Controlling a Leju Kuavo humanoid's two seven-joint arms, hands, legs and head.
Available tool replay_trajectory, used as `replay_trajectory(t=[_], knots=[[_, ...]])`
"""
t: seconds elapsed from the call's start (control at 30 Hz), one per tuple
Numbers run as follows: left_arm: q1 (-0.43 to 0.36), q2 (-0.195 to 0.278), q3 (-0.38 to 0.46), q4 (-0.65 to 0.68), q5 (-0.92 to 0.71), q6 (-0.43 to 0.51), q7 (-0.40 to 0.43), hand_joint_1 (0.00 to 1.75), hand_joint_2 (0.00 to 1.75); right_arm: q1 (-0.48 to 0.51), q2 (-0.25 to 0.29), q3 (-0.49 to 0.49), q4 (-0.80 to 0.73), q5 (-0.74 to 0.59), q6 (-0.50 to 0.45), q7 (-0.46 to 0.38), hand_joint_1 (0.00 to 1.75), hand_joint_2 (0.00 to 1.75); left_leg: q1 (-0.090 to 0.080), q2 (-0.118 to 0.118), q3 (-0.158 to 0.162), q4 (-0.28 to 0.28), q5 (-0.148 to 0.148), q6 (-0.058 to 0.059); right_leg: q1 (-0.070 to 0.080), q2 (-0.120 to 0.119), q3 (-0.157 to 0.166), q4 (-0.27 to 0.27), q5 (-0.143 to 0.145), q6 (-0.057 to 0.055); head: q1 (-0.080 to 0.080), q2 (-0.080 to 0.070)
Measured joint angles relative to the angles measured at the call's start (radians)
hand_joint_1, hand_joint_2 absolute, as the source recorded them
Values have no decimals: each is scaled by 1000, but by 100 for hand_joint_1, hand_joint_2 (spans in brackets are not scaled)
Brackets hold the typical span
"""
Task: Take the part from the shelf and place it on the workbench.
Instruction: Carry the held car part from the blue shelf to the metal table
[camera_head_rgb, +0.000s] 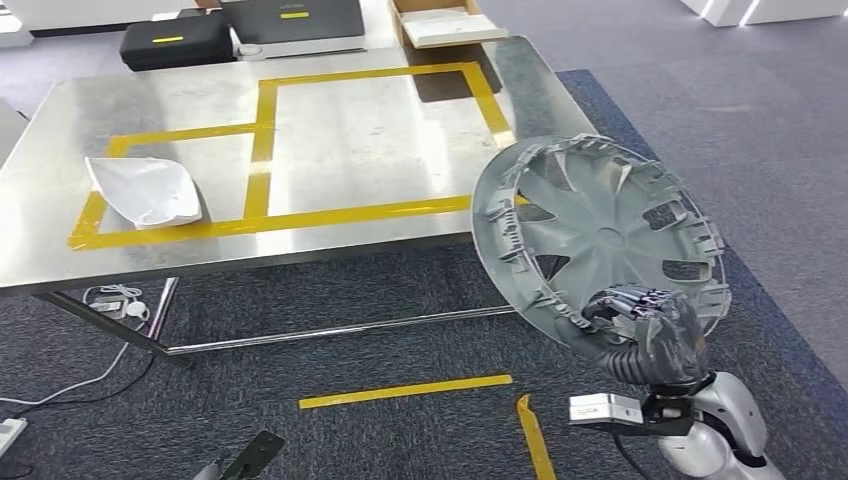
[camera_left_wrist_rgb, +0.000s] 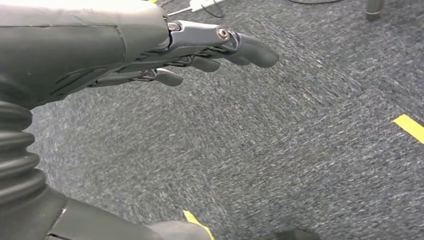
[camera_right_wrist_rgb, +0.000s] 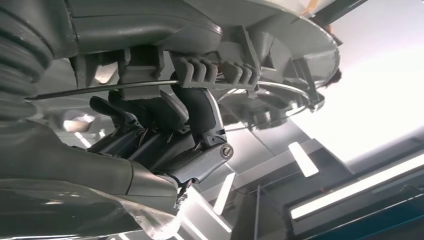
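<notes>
Presently listed, head view. Item one: grey wheel cover (camera_head_rgb: 598, 232), the task's part, at four o'clock, held tilted on edge off the near right corner of the steel workbench (camera_head_rgb: 350, 130), over dark carpet. Item two: right hand (camera_head_rgb: 650, 335), fingers (camera_right_wrist_rgb: 197, 107) curled around the cover's lower rim and wire ring, gripping it. Item three: left hand (camera_left_wrist_rgb: 200, 47), hanging above the carpet, fingers straight and close together, holding nothing. Item four: open cardboard box (camera_head_rgb: 445, 22) at twelve o'clock beyond the bench; contents look like a pale flat sheet, not identifiable. Item five: white moulded piece (camera_head_rgb: 145, 190) at nine o'clock, lying on the bench within yellow tape lines (camera_head_rgb: 265, 130). Item six: two black cases (camera_head_rgb: 235, 30) at eleven o'clock, closed.
</notes>
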Motion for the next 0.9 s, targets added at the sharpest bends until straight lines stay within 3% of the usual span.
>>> replay_trajectory(t=[0.07,0.1,0.13,0.23,0.3,0.37,0.4,0.47,0.53,0.6,0.63,0.67,0.73,0.77,0.8,0.9], knots=[[-2,-1,0,0,-1,0,0,0,175,4,0,-1,-1,0,0,0,175,175,4,26,-64,127,-45,-4,3,-26,7,0,-6,-7,-1,0],[-2,-1,0,0,-1,0,0,0,175,5,0,-1,-1,0,0,0,175,175,5,29,-81,158,-47,-4,4,-37,10,0,-9,-9,-2,0],[-1,-1,0,0,-1,0,0,0,175,6,0,-1,-2,0,0,0,175,175,5,31,-81,153,-30,-1,5,-48,14,0,-13,-9,-2,0],[-2,-1,-1,0,-4,0,0,0,175,8,0,-1,-5,0,-1,0,175,175,-5,60,1,-21,64,22,11,-78,29,-1,-26,-4,-1,0],[-4,-1,-2,0,-8,0,0,0,175,13,-2,-4,-10,-1,-3,-2,175,175,-16,81,38,-98,76,34,15,-94,32,-3,-31,4,0,0],[-1,-1,-3,0,-10,1,0,0,175,20,-3,-6,-18,-9,-4,-11,175,175,-19,75,41,-114,69,38,17,-107,36,-9,-32,12,0,0],[2,-2,-4,0,-11,1,0,0,175,24,-3,-7,-24,-15,-5,-17,175,175,-16,70,46,-122,71,40,17,-104,38,-11,-35,16,0,0],[1,-2,-4,0,-11,3,-1,0,175,30,-4,-9,-35,-30,-5,-31,175,175,-10,61,57,-141,76,45,16,-69,20,27,-62,22,2,0],[-3,-4,-4,0,-12,4,-1,0,175,37,-5,-13,-38,-39,-5,-41,175,175,-7,52,62,-146,76,51,14,-26,-46,143,-112,24,6,0],[-4,-5,-4,0,-12,3,-2,0,175,45,-5,-15,-38,-42,-5,-47,175,175,-7,43,64,-146,72,54,15,-15,-115,247,-131,27,7,0],[-3,-6,-4,0,-12,3,-2,0,175,47,-5,-15,-39,-43,-4,-50,175,175,-7,38,67,-145,70,54,14,-14,-129,251,-112,29,7,0],[-3,-6,-4,0,-12,3,-2,0,175,48,-5,-15,-39,-44,-4,-51,175,175,-6,34,70,-145,67,53,14,-14,-122,217,-76,30,7,0],[-3,-7,-4,0,-12,3,-2,0,175,49,-5,-15,-39,-45,-4,-51,175,175,-7,27,78,-141,59,47,12,-13,-75,93,1,29,7,0],[-3,-7,-4,0,-12,3,-2,0,175,49,-5,-16,-40,-46,-4,-51,175,175,-9,24,79,-138,56,43,12,-12,-51,41,19,25,7,0],[-3,-7,-4,0,-12,3,-2,0,175,50,-5,-16,-41,-46,-4,-51,175,175,-10,22,77,-135,54,38,12,-12,-36,10,26,21,6,0],[-2,-6,-4,0,-12,3,-2,0,175,52,-5,-17,-45,-46,-4,-51,175,175,-12,20,74,-129,50,29,12,-9,-24,-7,21,6,5,0]])
